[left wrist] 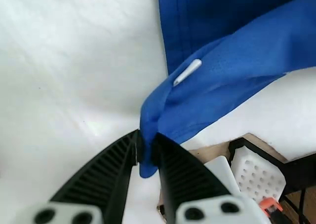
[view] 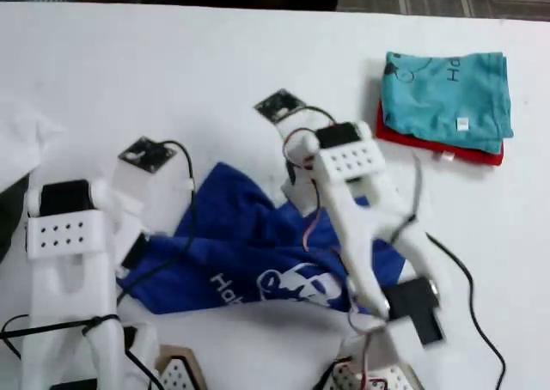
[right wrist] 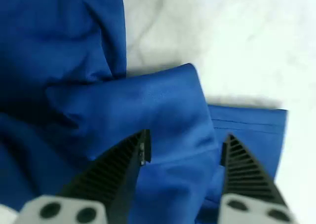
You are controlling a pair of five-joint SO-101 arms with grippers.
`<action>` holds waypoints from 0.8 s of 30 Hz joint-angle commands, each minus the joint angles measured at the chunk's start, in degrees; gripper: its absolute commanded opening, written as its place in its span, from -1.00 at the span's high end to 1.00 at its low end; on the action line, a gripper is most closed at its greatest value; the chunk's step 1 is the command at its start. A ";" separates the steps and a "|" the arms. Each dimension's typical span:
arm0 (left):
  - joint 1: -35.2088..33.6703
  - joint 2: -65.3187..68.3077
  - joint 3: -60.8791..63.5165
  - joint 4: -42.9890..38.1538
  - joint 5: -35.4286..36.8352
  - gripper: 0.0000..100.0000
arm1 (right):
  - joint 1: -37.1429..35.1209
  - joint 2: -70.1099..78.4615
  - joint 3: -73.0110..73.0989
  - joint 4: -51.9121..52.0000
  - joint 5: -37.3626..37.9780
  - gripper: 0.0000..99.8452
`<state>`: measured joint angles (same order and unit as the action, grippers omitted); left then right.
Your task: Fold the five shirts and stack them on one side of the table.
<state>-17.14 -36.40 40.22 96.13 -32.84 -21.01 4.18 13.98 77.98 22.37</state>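
A blue shirt (view: 258, 252) with white print lies crumpled on the white table (view: 172, 63) between the two arms. My left gripper (left wrist: 147, 155) is shut on a bunched edge of the blue shirt (left wrist: 222, 76), low over the table at the shirt's left end (view: 137, 248). My right gripper (right wrist: 186, 147) hangs open just above a folded flap of the blue shirt (right wrist: 148, 105), one finger on each side of it. A folded teal shirt (view: 447, 94) sits on a folded red shirt (view: 468, 154) at the back right.
White fabric (view: 21, 137) and a dark item (view: 9, 214) lie at the table's left edge. The arm bases (view: 369, 373) and cables (view: 473, 295) stand along the front edge. A white perforated base block (left wrist: 256, 177) is close to my left gripper.
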 commanded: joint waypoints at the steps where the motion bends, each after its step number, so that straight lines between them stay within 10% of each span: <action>1: -0.09 -1.49 -0.22 -0.35 -0.18 0.95 | -0.84 8.31 -5.89 -0.66 0.00 0.45; 14: -0.09 -1.49 -0.22 -0.35 -0.18 0.95 | -3.91 29.93 -20.31 -0.48 0.00 0.48; 19: -0.09 -1.49 -0.31 -0.79 -0.18 0.95 | -2.07 29.41 -20.84 -0.84 -0.70 0.98; 24: 0.00 -1.49 -1.54 -2.29 0.00 0.95 | 2.33 19.74 -20.66 0.84 -4.57 0.96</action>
<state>-17.14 -36.40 40.22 95.43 -32.84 -20.57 30.46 -5.98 77.80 19.12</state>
